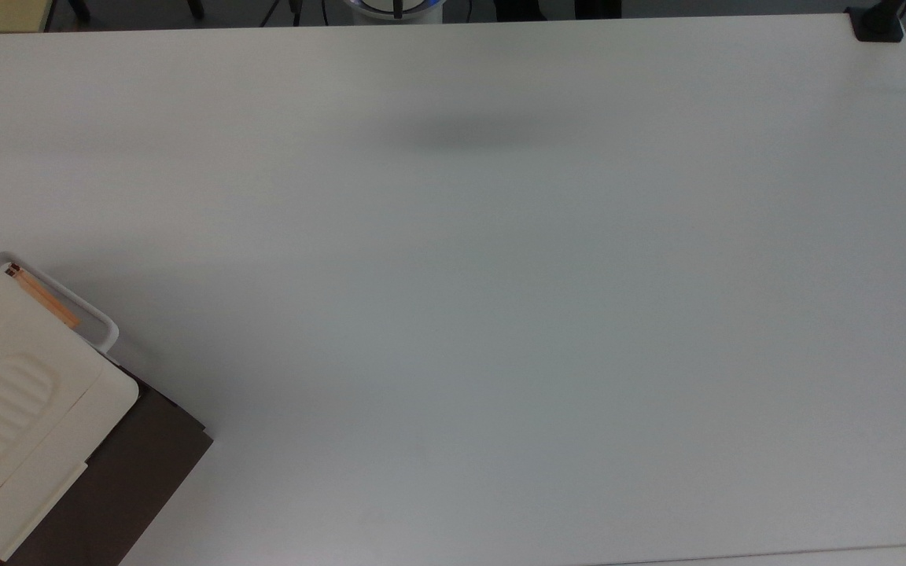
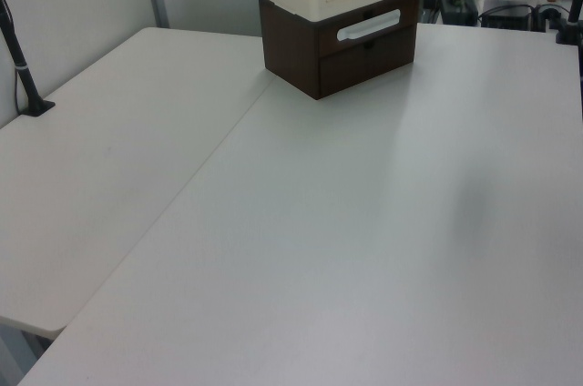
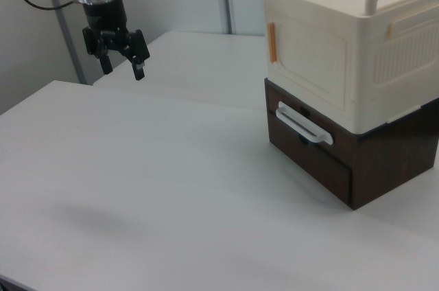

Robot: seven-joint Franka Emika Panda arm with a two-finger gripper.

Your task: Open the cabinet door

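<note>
A cream cabinet sits on a dark brown base at the worktop's far corner, its door closed. The hand hovers well apart, fingers spread and empty. It should probably approach the orange strip squarely, then pull gently.

The cabinet sits on a drawer unit at the right view's right of the table, with the gripper above the table, well apart at the right view's left.
</note>
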